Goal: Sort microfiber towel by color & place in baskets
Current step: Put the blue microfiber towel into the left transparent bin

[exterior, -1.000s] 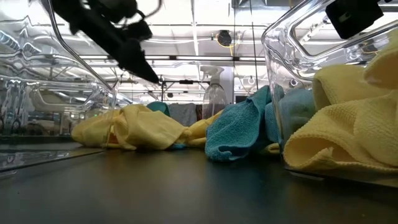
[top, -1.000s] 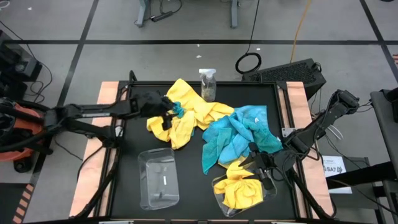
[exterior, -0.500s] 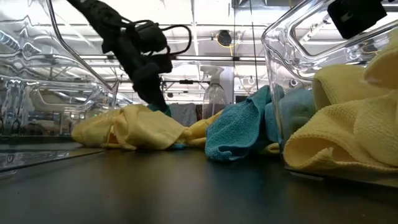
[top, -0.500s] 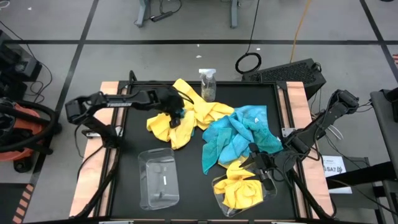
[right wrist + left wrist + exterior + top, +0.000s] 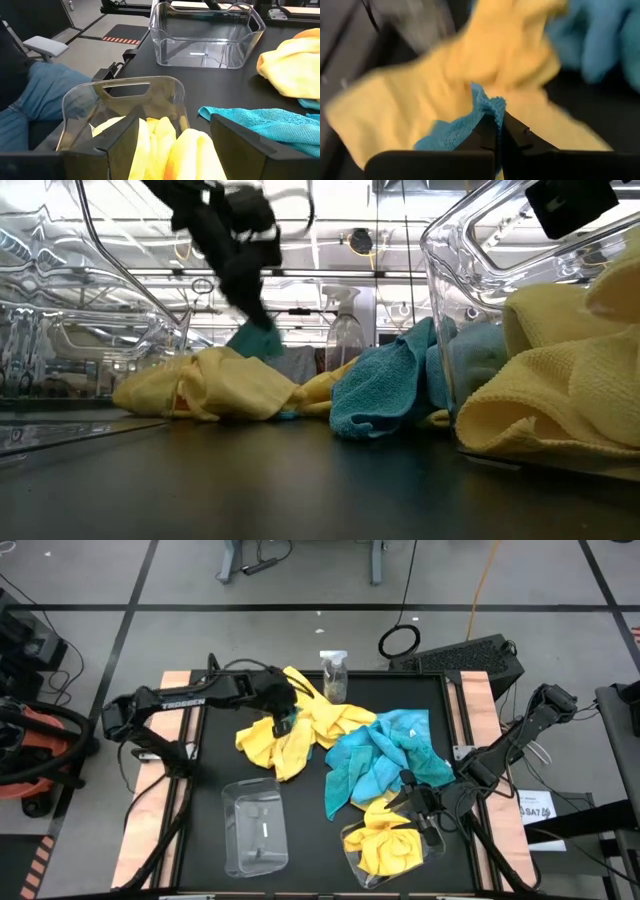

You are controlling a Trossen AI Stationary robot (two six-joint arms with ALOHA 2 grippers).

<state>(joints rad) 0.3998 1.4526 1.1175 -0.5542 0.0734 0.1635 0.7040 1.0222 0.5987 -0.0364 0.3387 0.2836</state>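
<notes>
A heap of yellow microfiber towels (image 5: 300, 725) lies at the table's far left, and a turquoise heap (image 5: 385, 765) lies to its right. My left gripper (image 5: 283, 720) is over the yellow heap, shut on a small turquoise towel (image 5: 255, 340). At the near edge stand two clear baskets. The left basket (image 5: 255, 827) has no towel in it. The right basket (image 5: 392, 845) holds yellow towels, and my right gripper (image 5: 175, 135) hangs open just above them. My left gripper pinches a bunched fold (image 5: 492, 107) of the turquoise towel between its two shut fingers, slanting down from the table's left. The pinched part is raised above the yellow heap. The rest of the towel (image 5: 445, 137) hangs toward the yellow cloth below.
A small clear spray bottle (image 5: 334, 675) stands at the far edge behind the yellow heap. Bare black table shows in front of the baskets and between them. A person's leg in jeans (image 5: 40, 95) shows beyond the table's edge.
My left gripper has come down onto the yellow heap, moving a little toward the table's right. It has shut on the turquoise towel and then risen. The pinched part of the towel is now lifted above the yellow cloth.
</notes>
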